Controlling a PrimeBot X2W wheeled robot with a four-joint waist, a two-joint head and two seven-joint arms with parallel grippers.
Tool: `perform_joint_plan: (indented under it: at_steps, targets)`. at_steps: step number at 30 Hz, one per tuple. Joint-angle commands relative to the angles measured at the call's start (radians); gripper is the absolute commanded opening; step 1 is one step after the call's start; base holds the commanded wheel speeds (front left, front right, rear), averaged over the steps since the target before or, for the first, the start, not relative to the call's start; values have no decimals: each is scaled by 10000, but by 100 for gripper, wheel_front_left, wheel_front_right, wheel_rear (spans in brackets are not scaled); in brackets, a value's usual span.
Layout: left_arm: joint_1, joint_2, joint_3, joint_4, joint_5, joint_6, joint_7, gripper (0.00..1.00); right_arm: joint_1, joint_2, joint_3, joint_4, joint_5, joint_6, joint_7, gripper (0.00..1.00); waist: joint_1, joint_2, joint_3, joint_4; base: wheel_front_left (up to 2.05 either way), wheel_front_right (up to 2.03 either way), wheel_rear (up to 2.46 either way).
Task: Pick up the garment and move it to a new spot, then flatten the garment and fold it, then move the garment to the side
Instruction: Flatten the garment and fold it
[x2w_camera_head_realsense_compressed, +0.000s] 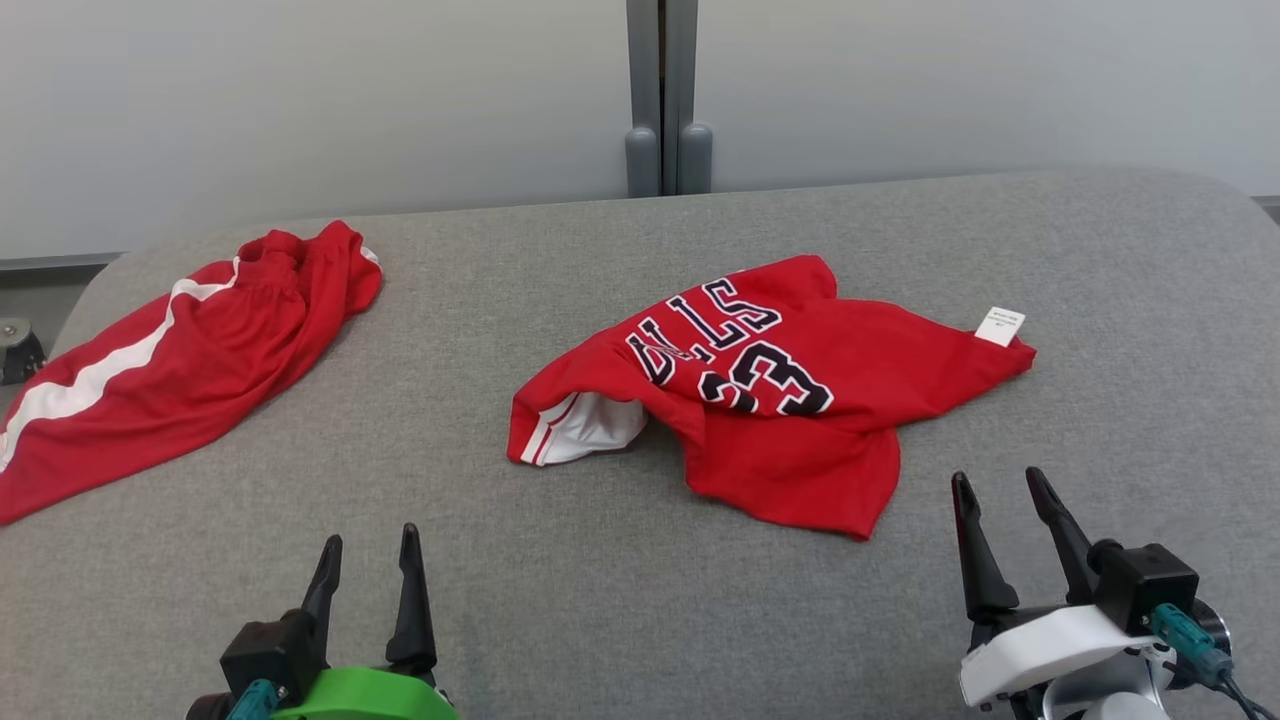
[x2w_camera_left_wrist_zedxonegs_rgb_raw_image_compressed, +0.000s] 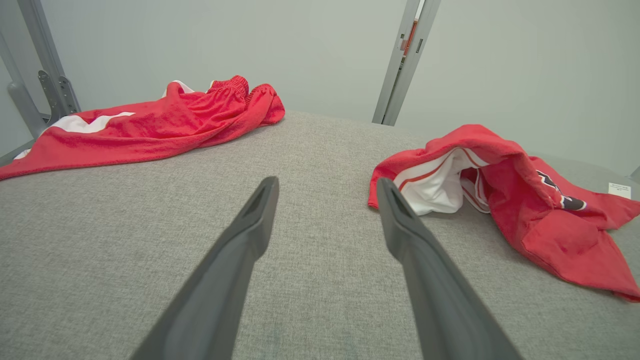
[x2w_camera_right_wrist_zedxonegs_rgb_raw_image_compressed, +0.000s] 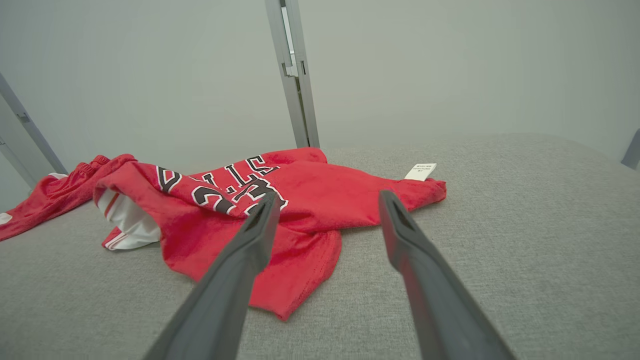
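Jaws wide, bare table (x2w_camera_head_realsense_compressed: 600, 590) before jersey (x2w_camera_head_realsense_compressed: 800, 440)

Head camera looks down on the grey table (x2w_camera_head_realsense_compressed: 600, 620). Low wrist cameras face the wall (x2w_camera_left_wrist_zedxonegs_rgb_raw_image_compressed: 200, 40), sharing the jersey (x2w_camera_left_wrist_zedxonegs_rgb_raw_image_compressed: 550, 225).

Red numbered jersey (x2w_camera_head_realsense_compressed: 860, 370) lies crumpled, seemingly half-folded.

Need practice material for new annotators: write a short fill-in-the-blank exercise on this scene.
1. The jersey and the striped shorts are both mainly ____ in colour.
2. Of the left gripper and the right gripper, the striped shorts lie nearer the ____ one.
3. Both grippers' jaws stand ____, holding nothing.

Missing words: red; left; open.
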Motion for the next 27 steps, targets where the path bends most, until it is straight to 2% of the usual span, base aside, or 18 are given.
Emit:
perform_joint_plan:
  at_steps: [1,9,16,21,22,23,25,26,27]
  targets:
    - [-160,8,-29,29,-69,-19,-6,100,97,-22,-69,210,-89,-14,-3,100,1,-1,54,66,0,0,0]
    - [-436,10,-265,-107,-127,-29,-7,100,-646,-21,-221,1737,-330,-12,-3,100,1,-1,697,649,0,0,0]
    - [-713,11,-479,-180,-304,71,-6,100,-1985,-24,-247,4111,-726,-14,183,100,1,-1,1250,1265,0,0,0]
    - [-826,11,-549,-194,-434,136,-6,100,-2763,-25,-85,5257,-785,-14,544,100,1,-1,1403,1523,0,0,0]
    - [-839,11,-555,-195,-469,157,-6,100,-2896,-24,-39,5481,-777,-14,640,85,1,-1,1419,1548,0,0,0]
    - [-850,11,-561,-198,-487,177,-6,100,-2982,-22,-22,5645,-805,-12,660,50,1,-1,1435,1560,0,0,0]
    - [-867,11,-556,-212,-492,182,-6,100,-3160,-11,-23,5917,-860,-12,646,23,1,-1,1460,1565,0,0,0]
    - [-862,11,-537,-215,-507,185,-7,100,-3262,-10,-67,5995,-896,-12,597,0,1,-1,1466,1546,0,0,0]
    - [-856,11,-517,-227,-523,207,-6,100,-3338,-14,-117,6026,-920,-14,561,0,1,-1,1470,1517,0,0,0]
